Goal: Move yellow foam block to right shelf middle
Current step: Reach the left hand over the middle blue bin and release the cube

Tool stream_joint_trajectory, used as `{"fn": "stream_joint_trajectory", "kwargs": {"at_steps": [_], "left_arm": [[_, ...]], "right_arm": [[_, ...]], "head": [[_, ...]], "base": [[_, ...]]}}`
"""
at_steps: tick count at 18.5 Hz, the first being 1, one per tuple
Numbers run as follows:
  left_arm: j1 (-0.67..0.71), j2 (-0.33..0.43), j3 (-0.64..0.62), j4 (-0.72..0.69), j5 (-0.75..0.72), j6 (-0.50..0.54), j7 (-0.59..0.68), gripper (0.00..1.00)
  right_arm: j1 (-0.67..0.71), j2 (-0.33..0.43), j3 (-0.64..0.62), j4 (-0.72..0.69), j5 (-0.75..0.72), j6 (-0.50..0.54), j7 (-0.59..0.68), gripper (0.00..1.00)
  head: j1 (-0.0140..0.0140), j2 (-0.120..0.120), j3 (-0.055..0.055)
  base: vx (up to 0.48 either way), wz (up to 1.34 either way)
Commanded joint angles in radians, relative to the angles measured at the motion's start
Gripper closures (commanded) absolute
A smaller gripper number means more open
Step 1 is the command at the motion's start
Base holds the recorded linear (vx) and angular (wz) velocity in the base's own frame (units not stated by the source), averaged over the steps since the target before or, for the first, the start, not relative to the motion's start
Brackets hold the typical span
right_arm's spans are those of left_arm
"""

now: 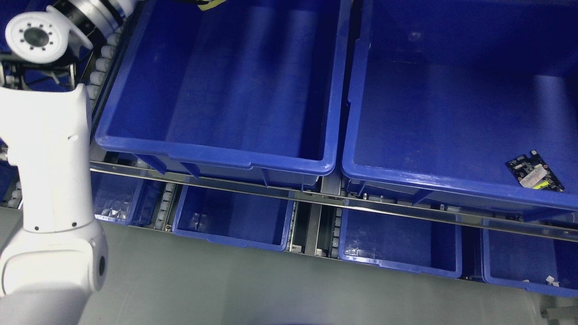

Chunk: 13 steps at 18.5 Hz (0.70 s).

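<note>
Yellow foam block [208, 5]: only a yellow sliver shows at the top edge, above the left upper bin [216, 85]; I take it for the block.
Handling: judged light, soft and compressible; a gentle grip across opposite faces should do.
Left arm [49, 189]: rises along the left edge, and its robot hand is out of frame, so whether it holds anything cannot be told.
Right arm: not visible.
Right upper bin [451, 90]: holds a small circuit board [535, 171].
Hidden: the block's shape, and the shelf levels above.

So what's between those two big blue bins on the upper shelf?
In the head view, only a narrow dark gap separates the left bin from the right bin; nothing sits there.
</note>
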Motion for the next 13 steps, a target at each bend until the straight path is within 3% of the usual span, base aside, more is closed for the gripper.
{"fn": "stream_joint_trajectory", "kwargs": {"at_steps": [1,4,8,11,13], "left_arm": [[-0.084,0.110,-0.287,0.143,-0.081,0.022,0.000,0.16],[-0.060,0.096,-0.223,0.142,-0.075,0.021,0.014,0.03],[-0.003,-0.025,-0.005,0.124,-0.072,0.014,0.057,0.01],[0.061,-0.163,0.193,0.013,-0.071,-0.004,0.055,0.00],[0.112,-0.190,0.271,-0.046,-0.069,-0.083,0.058,0.00]], "right_arm": [[0.002,-0.017,0.000,-0.017,0.003,-0.002,0.000,0.00],[0.002,-0.017,0.000,-0.017,0.003,-0.002,0.000,0.00],[0.002,-0.017,0.000,-0.017,0.003,-0.002,0.000,0.00],[0.002,-0.017,0.000,-0.017,0.003,-0.002,0.000,0.00],[0.002,-0.017,0.000,-0.017,0.003,-0.002,0.000,0.00]], "head": [[0.0000,0.000,0.000],[0.0000,0.000,0.000],[0.0000,0.000,0.000],[0.0000,0.000,0.000],[0.0000,0.000,0.000]], "base": [[0.040,-0.10],[0.015,-0.03],[-0.001,0.00],[-0.004,0.02],[0.000,0.00]]}}
